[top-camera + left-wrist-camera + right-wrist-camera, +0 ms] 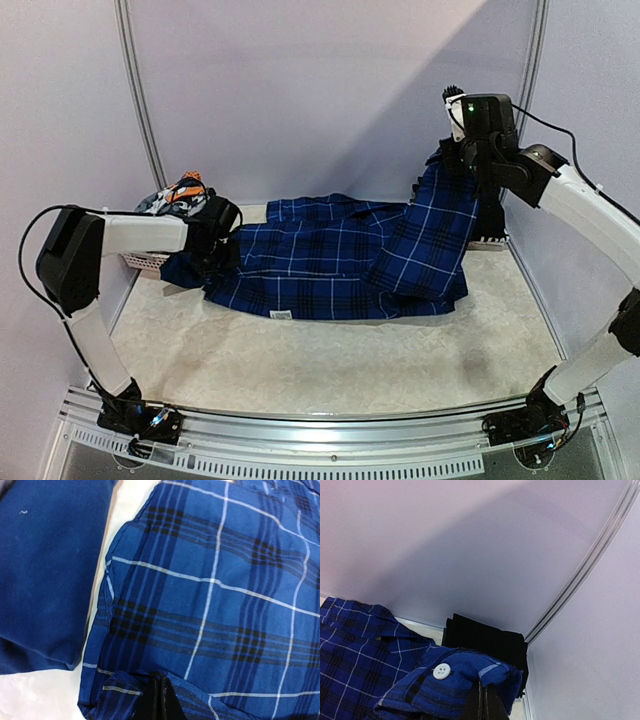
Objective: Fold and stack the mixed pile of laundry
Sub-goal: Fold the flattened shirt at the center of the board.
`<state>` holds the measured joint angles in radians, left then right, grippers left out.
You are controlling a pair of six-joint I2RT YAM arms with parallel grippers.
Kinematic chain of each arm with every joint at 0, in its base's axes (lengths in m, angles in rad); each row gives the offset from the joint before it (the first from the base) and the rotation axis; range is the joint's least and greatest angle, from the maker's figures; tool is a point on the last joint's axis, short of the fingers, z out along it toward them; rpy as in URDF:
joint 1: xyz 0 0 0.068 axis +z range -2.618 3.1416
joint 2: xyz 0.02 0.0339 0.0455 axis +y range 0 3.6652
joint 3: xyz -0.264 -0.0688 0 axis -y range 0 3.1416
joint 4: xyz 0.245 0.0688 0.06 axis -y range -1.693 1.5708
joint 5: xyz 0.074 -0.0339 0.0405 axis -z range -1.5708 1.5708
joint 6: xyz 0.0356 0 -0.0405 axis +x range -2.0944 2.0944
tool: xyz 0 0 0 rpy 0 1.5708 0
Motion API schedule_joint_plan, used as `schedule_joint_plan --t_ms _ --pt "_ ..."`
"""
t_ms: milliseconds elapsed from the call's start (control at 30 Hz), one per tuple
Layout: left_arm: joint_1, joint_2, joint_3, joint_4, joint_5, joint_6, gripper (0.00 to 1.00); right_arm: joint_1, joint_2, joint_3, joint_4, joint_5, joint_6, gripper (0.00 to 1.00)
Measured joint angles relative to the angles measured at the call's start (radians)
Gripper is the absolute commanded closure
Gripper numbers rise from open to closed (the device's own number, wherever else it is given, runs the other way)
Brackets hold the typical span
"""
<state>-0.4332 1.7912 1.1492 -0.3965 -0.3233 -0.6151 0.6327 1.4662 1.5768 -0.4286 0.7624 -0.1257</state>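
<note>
Left tool point(161, 692) clenched on blue plaid shirt point(330, 262) edge, right tool point(483, 697) pinching its raised cuff

Blue plaid fabric shirt point(330, 260): black bands, thin white lines, round white plastic button point(441, 671). Folded plain navy cloth point(45, 570). Folded black garment point(485, 640).

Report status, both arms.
Left gripper shut on plaid shirt, low. Right gripper shut on its other end, held high. Shirt half hanging. Nothing blocking.
</note>
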Motion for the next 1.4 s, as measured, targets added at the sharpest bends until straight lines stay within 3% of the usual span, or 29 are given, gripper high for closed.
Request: schedule_joint_plan --t_ms 133,333,467,567,733,933,1200,1400 --pt "0.012 0.043 0.024 -0.007 -0.002 -0.002 0.93 -0.032 0.098 0.105 0.051 -0.068 -0.047 1.00" --pt "0.015 0.079 0.038 0.000 -0.003 0.002 0.46 -0.043 0.257 0.253 0.118 -0.094 -0.160 1.00" --pt "0.014 0.046 0.010 0.052 -0.004 0.016 0.32 -0.044 0.330 0.264 0.158 -0.112 -0.248 1.00" --pt "0.005 -0.004 -0.019 0.084 -0.010 0.043 0.33 -0.046 0.375 0.266 0.199 -0.138 -0.324 1.00" --pt "-0.051 -0.087 -0.054 0.180 -0.008 0.117 0.48 -0.062 0.456 0.325 0.288 -0.199 -0.454 1.00" --pt "-0.175 -0.105 -0.082 0.343 0.171 0.231 0.56 -0.095 0.580 0.523 0.292 -0.290 -0.497 1.00" --pt "-0.326 0.080 0.057 0.484 0.467 0.285 0.60 -0.104 0.615 0.607 0.209 -0.396 -0.420 1.00" --pt "-0.365 0.223 0.173 0.528 0.542 0.285 0.61 -0.104 0.611 0.585 0.124 -0.474 -0.322 1.00"
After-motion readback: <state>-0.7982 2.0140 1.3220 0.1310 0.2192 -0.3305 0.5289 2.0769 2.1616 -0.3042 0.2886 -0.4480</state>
